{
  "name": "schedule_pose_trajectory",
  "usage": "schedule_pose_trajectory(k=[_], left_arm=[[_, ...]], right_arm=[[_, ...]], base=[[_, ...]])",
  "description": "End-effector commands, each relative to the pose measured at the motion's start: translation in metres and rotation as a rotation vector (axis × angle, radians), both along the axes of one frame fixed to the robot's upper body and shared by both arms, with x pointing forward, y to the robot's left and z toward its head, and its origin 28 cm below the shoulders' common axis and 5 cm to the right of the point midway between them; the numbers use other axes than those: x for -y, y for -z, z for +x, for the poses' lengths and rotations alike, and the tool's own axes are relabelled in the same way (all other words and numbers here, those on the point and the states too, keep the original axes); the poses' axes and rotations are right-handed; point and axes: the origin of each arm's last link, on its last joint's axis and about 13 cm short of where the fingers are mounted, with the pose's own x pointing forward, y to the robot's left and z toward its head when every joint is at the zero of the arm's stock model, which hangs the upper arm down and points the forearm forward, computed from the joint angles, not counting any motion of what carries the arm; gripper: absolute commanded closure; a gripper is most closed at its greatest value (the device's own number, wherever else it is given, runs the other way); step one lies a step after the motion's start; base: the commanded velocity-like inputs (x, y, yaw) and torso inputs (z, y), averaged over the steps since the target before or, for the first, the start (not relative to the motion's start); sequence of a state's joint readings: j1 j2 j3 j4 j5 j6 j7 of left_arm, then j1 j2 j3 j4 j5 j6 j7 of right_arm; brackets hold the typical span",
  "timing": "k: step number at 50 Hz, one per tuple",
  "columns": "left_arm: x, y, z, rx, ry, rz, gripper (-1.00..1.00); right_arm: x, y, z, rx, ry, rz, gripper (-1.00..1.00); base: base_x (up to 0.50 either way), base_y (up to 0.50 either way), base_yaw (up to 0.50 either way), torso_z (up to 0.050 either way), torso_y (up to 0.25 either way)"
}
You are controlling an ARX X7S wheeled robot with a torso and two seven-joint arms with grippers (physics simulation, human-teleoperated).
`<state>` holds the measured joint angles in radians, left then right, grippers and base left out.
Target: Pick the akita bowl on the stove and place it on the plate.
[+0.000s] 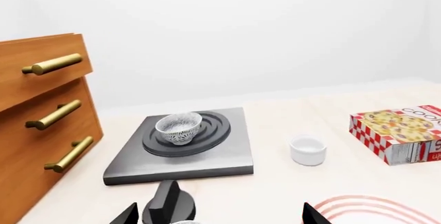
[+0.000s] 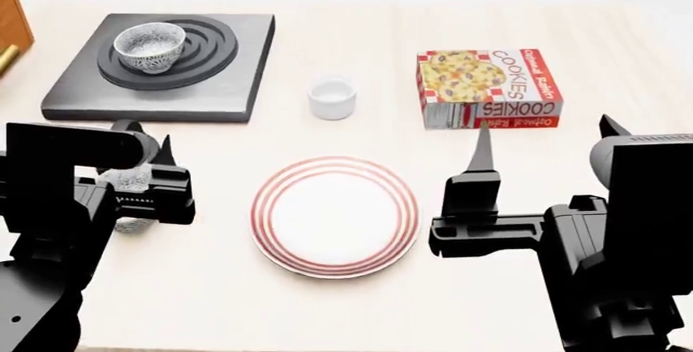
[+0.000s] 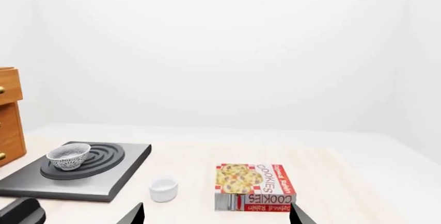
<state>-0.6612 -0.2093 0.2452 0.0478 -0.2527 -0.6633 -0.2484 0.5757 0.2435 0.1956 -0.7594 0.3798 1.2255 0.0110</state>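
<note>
Currently akita bowl (image 2: 149, 46) is seen upright on stove (image 2: 162, 64) burner, untouched, w/ left gripper (image 2: 162, 175) jaws apart near stove's front edge; rim should be approached from above, then carried to plate (image 2: 334, 216).

Pale wood table (image 2: 520, 303) carries: stove (image 2: 227, 84), white cup (image 2: 331, 98), cookie box (image 2: 488, 88), plate (image 2: 336, 216), second speckled bowl (image 2: 130, 180), drawer cabinet (image 1: 34, 131).
</note>
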Motion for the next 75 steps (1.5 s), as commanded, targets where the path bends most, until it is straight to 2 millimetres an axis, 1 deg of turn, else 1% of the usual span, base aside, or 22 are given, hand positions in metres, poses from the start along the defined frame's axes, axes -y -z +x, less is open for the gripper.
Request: schedule_pose_trajectory(k=[1, 7, 14, 59, 75], left_arm=[[-0.0003, 0.0006, 0.0001, -0.003, -0.001, 0.003, -1.00], [-0.0004, -0.0016, -0.0003, 0.000, 0.000, 0.003, -1.00], [-0.0005, -0.0013, 0.0005, 0.000, 0.000, 0.003, -1.00], [-0.0008, -0.0003, 0.0014, -0.002, 0.002, 0.014, -1.00], [-0.0001, -0.0018, 0.0003, -0.002, 0.002, 0.017, -1.00]], right_arm=[[-0.0003, -0.0002, 0.0002, -0.002, -0.001, -0.003, -1.00], [0.0000, 0.0014, 0.0001, -0.002, -0.002, -0.003, -1.00], [-0.0005, -0.0008, -0.0006, -0.002, -0.002, -0.002, -1.00], [0.0002, 0.0022, 0.0015, -0.002, -0.005, -0.003, -1.00], [-0.0003, 0.0003, 0.0002, -0.001, -0.005, -0.002, -1.00]], base=[[0.20, 0.00, 0.00, 0.000, 0.000], [0.20, 0.00, 0.00, 0.000, 0.000], [0.20, 0.00, 0.00, 0.000, 0.000], [0.20, 0.00, 0.00, 0.000, 0.000], [0.20, 0.00, 0.00, 0.000, 0.001]])
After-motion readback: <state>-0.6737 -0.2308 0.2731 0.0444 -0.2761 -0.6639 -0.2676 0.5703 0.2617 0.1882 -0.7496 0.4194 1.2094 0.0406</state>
